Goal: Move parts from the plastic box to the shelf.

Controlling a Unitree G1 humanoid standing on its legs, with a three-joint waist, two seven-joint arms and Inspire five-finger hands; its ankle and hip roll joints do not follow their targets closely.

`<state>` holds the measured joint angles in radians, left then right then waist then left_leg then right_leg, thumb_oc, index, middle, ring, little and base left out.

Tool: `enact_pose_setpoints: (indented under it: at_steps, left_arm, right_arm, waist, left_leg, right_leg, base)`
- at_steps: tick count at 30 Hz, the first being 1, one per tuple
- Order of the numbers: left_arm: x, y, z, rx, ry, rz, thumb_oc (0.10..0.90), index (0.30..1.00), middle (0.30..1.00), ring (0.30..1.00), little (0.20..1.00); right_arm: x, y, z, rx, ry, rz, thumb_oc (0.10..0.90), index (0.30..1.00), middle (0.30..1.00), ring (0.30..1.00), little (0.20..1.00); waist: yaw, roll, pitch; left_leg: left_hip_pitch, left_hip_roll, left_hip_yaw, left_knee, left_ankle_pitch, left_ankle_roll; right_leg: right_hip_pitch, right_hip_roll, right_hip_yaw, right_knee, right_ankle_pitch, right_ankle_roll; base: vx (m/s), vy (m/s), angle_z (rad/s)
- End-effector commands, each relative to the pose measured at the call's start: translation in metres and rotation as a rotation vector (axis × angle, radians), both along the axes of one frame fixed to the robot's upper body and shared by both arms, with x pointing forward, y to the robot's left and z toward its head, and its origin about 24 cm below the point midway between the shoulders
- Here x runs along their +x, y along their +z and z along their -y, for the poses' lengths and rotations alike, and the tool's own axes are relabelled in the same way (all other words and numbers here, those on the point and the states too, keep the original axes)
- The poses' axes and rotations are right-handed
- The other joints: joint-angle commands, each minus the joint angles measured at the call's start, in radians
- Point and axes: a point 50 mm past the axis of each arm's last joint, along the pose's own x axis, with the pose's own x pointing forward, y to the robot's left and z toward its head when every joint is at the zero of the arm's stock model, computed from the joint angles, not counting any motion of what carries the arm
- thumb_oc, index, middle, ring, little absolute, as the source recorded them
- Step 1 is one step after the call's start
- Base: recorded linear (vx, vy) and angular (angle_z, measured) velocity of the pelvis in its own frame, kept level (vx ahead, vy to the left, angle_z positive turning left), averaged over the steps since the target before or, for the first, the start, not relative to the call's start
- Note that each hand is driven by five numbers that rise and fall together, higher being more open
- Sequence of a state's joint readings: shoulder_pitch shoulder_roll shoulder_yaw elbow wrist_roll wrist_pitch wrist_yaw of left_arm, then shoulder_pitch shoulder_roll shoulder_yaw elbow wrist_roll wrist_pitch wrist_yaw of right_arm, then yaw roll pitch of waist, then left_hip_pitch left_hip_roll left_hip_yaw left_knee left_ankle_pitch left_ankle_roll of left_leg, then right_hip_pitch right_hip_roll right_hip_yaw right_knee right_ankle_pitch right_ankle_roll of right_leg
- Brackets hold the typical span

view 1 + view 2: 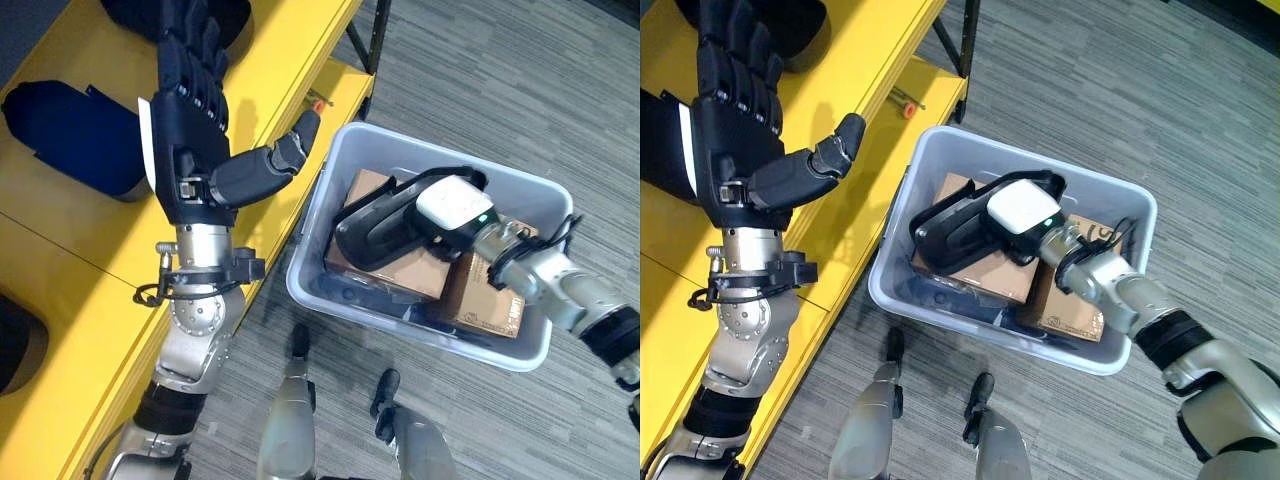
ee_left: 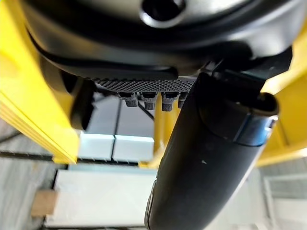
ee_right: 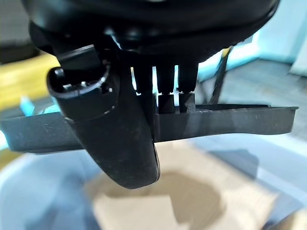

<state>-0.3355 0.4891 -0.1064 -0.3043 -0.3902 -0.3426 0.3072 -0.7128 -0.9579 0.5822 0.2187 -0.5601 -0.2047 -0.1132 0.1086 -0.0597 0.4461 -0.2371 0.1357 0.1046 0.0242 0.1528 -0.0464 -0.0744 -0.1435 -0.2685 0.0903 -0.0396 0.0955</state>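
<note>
Right hand (image 1: 455,205), white cover on its back, is above the pale grey plastic box (image 1: 530,190) on the grey carpet floor (image 1: 480,90). Its fingers (image 3: 165,93) and thumb pinch a flat black plastic part (image 3: 230,120); in the head views that part (image 1: 375,225) extends out past the fingers, held above the brown cardboard boxes (image 1: 490,295) lying under the hand in the box.

Left hand (image 1: 195,140) is held over the yellow shelf (image 1: 60,250), fingers straight, thumb spread wide toward the box, holding nothing. A dark blue rounded part (image 1: 70,135) lies on the shelf just beside those fingers.
</note>
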Motion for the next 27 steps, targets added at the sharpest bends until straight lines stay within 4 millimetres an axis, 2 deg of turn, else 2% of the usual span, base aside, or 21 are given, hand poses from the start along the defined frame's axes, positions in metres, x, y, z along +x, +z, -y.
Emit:
enact_pose_setpoints:
  at_steps: [1, 4, 5, 6, 9, 13, 18, 20, 21, 23, 24, 27]
  left_arm:
    - [-0.014, 0.005, -0.001, 0.033, -0.032, 0.093, 0.9, 1.0, 1.0, 1.0, 1.0]
    - [-0.015, -0.002, -0.009, 0.065, 0.012, 0.063, 0.9, 1.0, 1.0, 1.0, 1.0]
    - [-0.015, -0.005, -0.014, 0.106, 0.058, 0.053, 0.9, 1.0, 1.0, 1.0, 1.0]
    - [-0.015, -0.005, -0.014, 0.107, 0.058, 0.053, 0.9, 1.0, 1.0, 1.0, 1.0]
    - [-0.016, -0.011, -0.02, 0.125, 0.092, 0.028, 0.9, 1.0, 1.0, 1.0, 1.0]
    - [-0.017, -0.012, -0.025, 0.206, 0.151, 0.028, 0.9, 1.0, 1.0, 1.0, 1.0]
    - [-0.017, -0.008, -0.028, 0.316, 0.207, 0.05, 0.9, 1.0, 1.0, 1.0, 1.0]
    - [-0.018, -0.002, -0.032, 0.462, 0.276, 0.08, 0.9, 1.0, 1.0, 1.0, 1.0]
    - [-0.018, -0.002, -0.032, 0.461, 0.279, 0.081, 0.9, 1.0, 1.0, 1.0, 1.0]
    - [-0.019, 0.002, -0.034, 0.617, 0.33, 0.111, 0.9, 1.0, 1.0, 1.0, 1.0]
    - [-0.019, 0.002, -0.034, 0.616, 0.332, 0.113, 0.9, 1.0, 1.0, 1.0, 1.0]
    - [-0.02, 0.009, -0.033, 0.776, 0.38, 0.17, 0.9, 1.0, 1.0, 1.0, 1.0]
  right_arm:
    - [-0.008, 0.018, -0.011, 0.169, 0.096, 0.069, 0.4, 0.3, 0.3, 0.3, 0.3]
    - [-0.017, 0.034, -0.015, 0.23, 0.152, 0.113, 0.4, 0.3, 0.3, 0.3, 0.3]
    - [-0.025, 0.051, -0.013, 0.254, 0.179, 0.165, 0.4, 0.3, 0.3, 0.3, 0.3]
    - [-0.026, 0.051, -0.013, 0.254, 0.178, 0.165, 0.4, 0.3, 0.3, 0.3, 0.3]
    - [-0.038, 0.07, -0.011, 0.31, 0.223, 0.225, 0.4, 0.3, 0.3, 0.3, 0.3]
    - [-0.048, 0.082, -0.001, 0.356, 0.243, 0.203, 0.4, 0.3, 0.3, 0.3, 0.3]
    - [-0.049, 0.089, 0.009, 0.316, 0.223, 0.163, 0.4, 0.3, 0.3, 0.3, 0.3]
    - [-0.046, 0.093, 0.016, 0.26, 0.188, 0.131, 0.4, 0.3, 0.3, 0.3, 0.3]
    - [-0.046, 0.094, 0.016, 0.259, 0.19, 0.132, 0.4, 0.3, 0.3, 0.3, 0.3]
    - [-0.043, 0.096, 0.021, 0.21, 0.16, 0.104, 0.4, 0.3, 0.3, 0.3, 0.3]
    - [-0.043, 0.096, 0.021, 0.21, 0.161, 0.105, 0.4, 0.3, 0.3, 0.3, 0.3]
    - [-0.042, 0.098, 0.025, 0.173, 0.143, 0.086, 0.4, 0.3, 0.3, 0.3, 0.3]
  waist:
    - [-0.019, -0.041, -0.274]
    - [-0.043, -0.042, -0.319]
    - [-0.062, -0.042, -0.344]
    - [-0.059, -0.043, -0.344]
    - [-0.086, -0.039, -0.373]
    - [-0.105, -0.038, -0.41]
    - [-0.111, -0.038, -0.427]
    - [-0.112, -0.038, -0.431]
    - [-0.113, -0.037, -0.431]
    - [-0.116, -0.033, -0.435]
    - [-0.116, -0.032, -0.434]
    - [-0.123, -0.031, -0.44]
  left_leg:
    - [0.059, 0.08, 0.056, -0.102, 0.013, -0.072]
    - [0.097, 0.089, 0.098, -0.111, -0.002, -0.073]
    - [0.118, 0.09, 0.116, -0.111, -0.016, -0.077]
    - [0.116, 0.091, 0.117, -0.111, -0.012, -0.076]
    - [0.14, 0.099, 0.142, -0.111, -0.02, -0.079]
    - [0.175, 0.112, 0.158, -0.111, -0.03, -0.084]
    - [0.188, 0.122, 0.169, -0.111, -0.032, -0.093]
    - [0.202, 0.129, 0.172, -0.111, -0.036, -0.101]
    - [0.199, 0.129, 0.173, -0.111, -0.032, -0.1]
    - [0.209, 0.137, 0.18, -0.111, -0.033, -0.109]
    - [0.207, 0.137, 0.181, -0.111, -0.03, -0.108]
    - [0.21, 0.147, 0.182, -0.111, -0.026, -0.115]
  right_leg:
    - [0.141, -0.062, 0.008, -0.145, 0.067, 0.088]
    - [0.146, -0.069, 0.038, -0.166, 0.09, 0.096]
    - [0.153, -0.078, 0.054, -0.178, 0.097, 0.103]
    - [0.15, -0.078, 0.056, -0.178, 0.101, 0.102]
    - [0.144, -0.083, 0.081, -0.178, 0.107, 0.105]
    - [0.155, -0.083, 0.098, -0.178, 0.104, 0.104]
    - [0.16, -0.078, 0.107, -0.178, 0.102, 0.103]
    - [0.168, -0.076, 0.112, -0.178, 0.096, 0.106]
    - [0.165, -0.075, 0.114, -0.178, 0.1, 0.105]
    - [0.169, -0.073, 0.118, -0.178, 0.095, 0.106]
    - [0.166, -0.072, 0.119, -0.178, 0.098, 0.105]
    - [0.167, -0.068, 0.122, -0.178, 0.096, 0.105]
  base:
    - [0.03, 0.053, -0.49]
    - [0.04, 0.059, -0.54]
    - [0.01, 0.04, -0.31]
    - [0.02, 0.034, -0.29]
    - [0.02, 0.016, -0.21]
    - [0.04, -0.002, -0.2]
    - [0.01, -0.004, -0.09]
    - [0.0, 0.0, 0.0]
    - [0.0, 0.0, 0.0]
    - [-0.01, -0.011, -0.08]
    - [0.01, -0.009, -0.12]
    - [-0.01, -0.017, -0.1]
